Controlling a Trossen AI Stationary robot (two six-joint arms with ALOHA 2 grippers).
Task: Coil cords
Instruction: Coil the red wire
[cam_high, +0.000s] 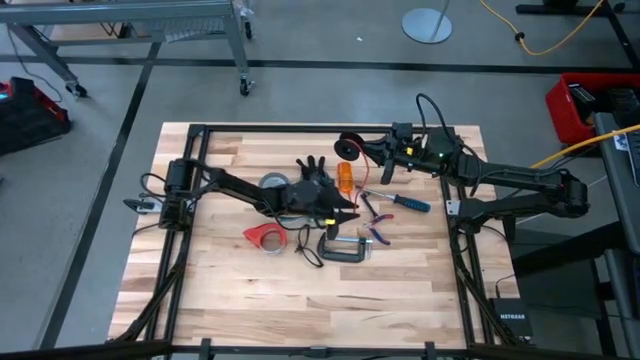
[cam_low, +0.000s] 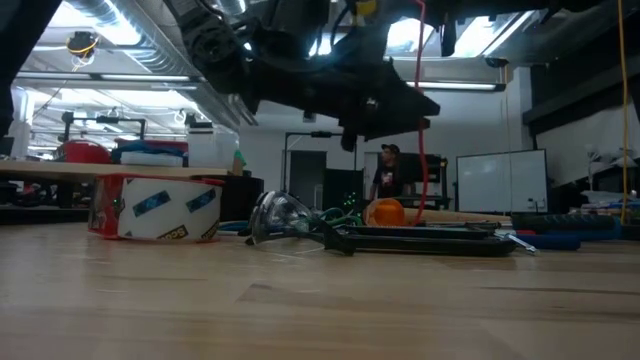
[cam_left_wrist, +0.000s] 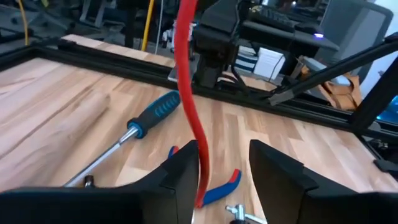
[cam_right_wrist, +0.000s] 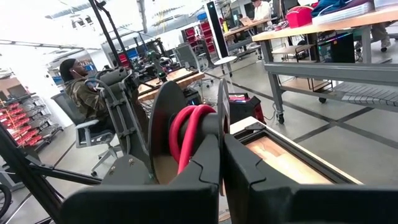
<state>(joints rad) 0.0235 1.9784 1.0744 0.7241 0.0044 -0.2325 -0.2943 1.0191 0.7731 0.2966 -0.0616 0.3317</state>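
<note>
One red cord (cam_left_wrist: 189, 93) is seen hanging in a slack curve. It runs lengthwise between the two fingers (cam_left_wrist: 180, 177) of the left gripper (cam_left_wrist: 224, 174). In the low view it stands nearly upright above the middle of the table (cam_high: 200, 270). The left jaws are held apart, with the cord lying against one finger and a clear gap left to the other.

The other end of the cord is wound in a few turns on one dark spool (cam_right_wrist: 163, 124). The spool is held off the table near its far edge by the right gripper (cam_right_wrist: 222, 162), whose jaws are closed on the spool's flange.

The rest of the cords are gathered in one bunch at the middle of the table, just beside the left gripper. The fingers of a black glove are fanned toward the far edge. The cords' exact number cannot be told. Green strands show in the low view.

Around the bunch these things are laid:
- One blue-handled screwdriver (cam_high: 410, 203) lies on the right-arm side.
- One pair of pliers (cam_high: 377, 212) lies just beside it.
- One black clamp (cam_high: 345, 250) lies nearer the front edge.
- One red tape dispenser (cam_high: 262, 236) lies on the left-arm side.
- One grey roll of tape (cam_high: 272, 182) lies behind the dispenser.

More than one person (cam_right_wrist: 78, 87) is in the room beyond.
</note>
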